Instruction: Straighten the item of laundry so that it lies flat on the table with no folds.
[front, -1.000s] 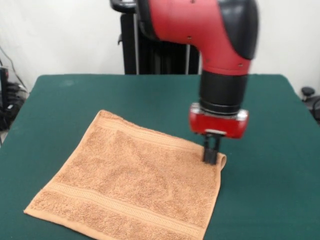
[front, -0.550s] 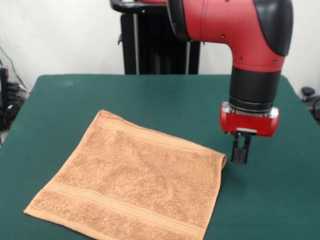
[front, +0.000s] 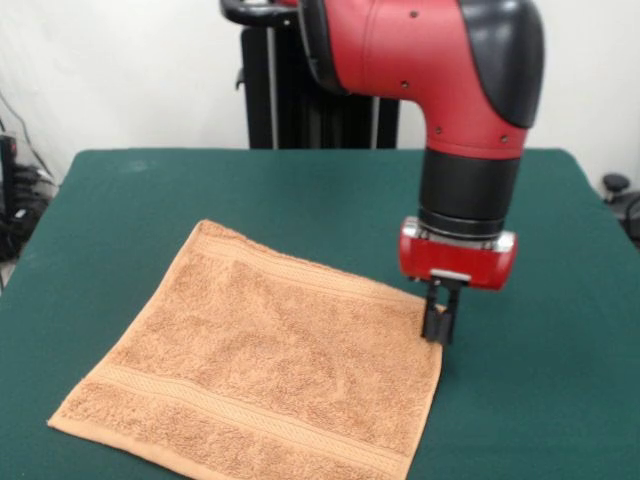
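Observation:
The item of laundry (front: 260, 360), an orange-tan terry towel with woven band stripes, lies spread on the green table (front: 300, 190) at front left. It looks nearly flat, with slight ripples in the middle. My gripper (front: 438, 328) hangs from the red wrist and stands right at the towel's right corner, low over the cloth. Its fingers are close together and look shut. That corner is hidden behind them, so I cannot tell whether they touch or pinch it.
The table's right edge lies beyond the gripper. A black stand (front: 300, 100) rises behind the table's far edge. Dark cables and gear (front: 15, 200) sit off the table's left side.
Half a second ago the gripper stood on bare table to the right of the towel's curled corner. It has moved back left and slightly down onto that corner. The towel has not shifted.

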